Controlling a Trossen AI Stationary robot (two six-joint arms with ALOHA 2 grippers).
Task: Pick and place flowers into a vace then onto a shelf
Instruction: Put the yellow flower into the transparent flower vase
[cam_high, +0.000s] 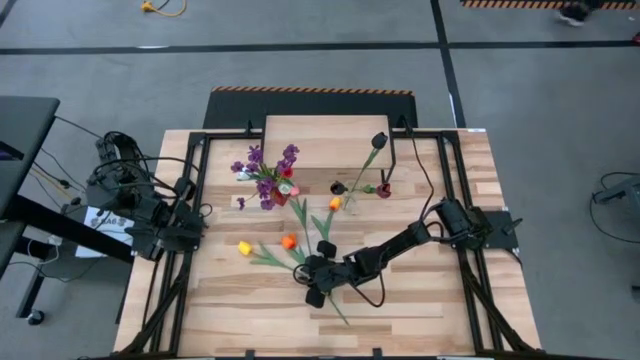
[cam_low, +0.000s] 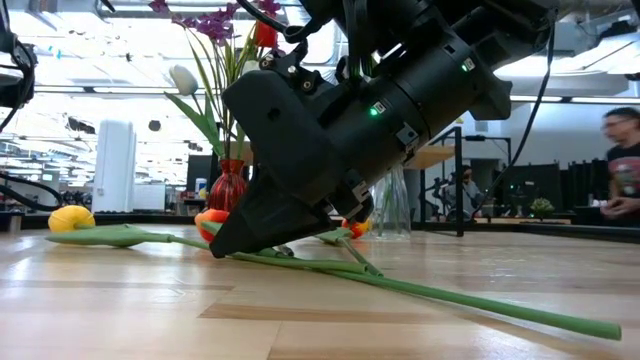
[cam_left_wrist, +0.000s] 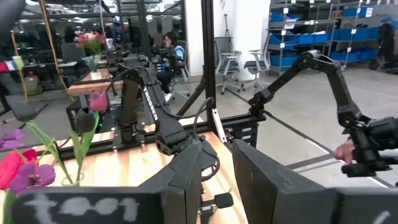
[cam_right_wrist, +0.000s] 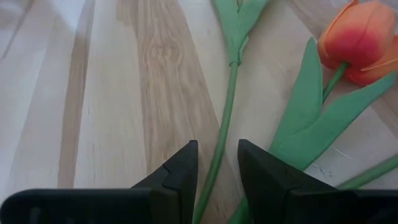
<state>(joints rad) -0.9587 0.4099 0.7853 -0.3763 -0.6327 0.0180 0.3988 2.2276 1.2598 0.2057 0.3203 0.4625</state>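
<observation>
The left gripper (cam_high: 196, 226) waits at the table's (cam_high: 430, 310) left edge, holding nothing; its fingers (cam_left_wrist: 186, 180) stand a little apart with only air in the gap. Just right of it a yellow tulip (cam_high: 244, 247) and an orange tulip (cam_high: 288, 241) lie flat on the planks. Behind them, a red vase (cam_high: 279, 192) holding purple sprigs (cam_high: 262, 165) and a red tulip stands on the table just in front of the shelf (cam_high: 325, 140). The right gripper (cam_high: 318, 275) is down at the table near the middle, its fingers (cam_right_wrist: 180, 171) narrowly parted on either side of a green stem (cam_right_wrist: 222, 134) that lies on the wood; whether they pinch it I cannot tell. Farther right, a clear vase (cam_low: 392, 205) holds a dark tulip (cam_high: 379, 140).
</observation>
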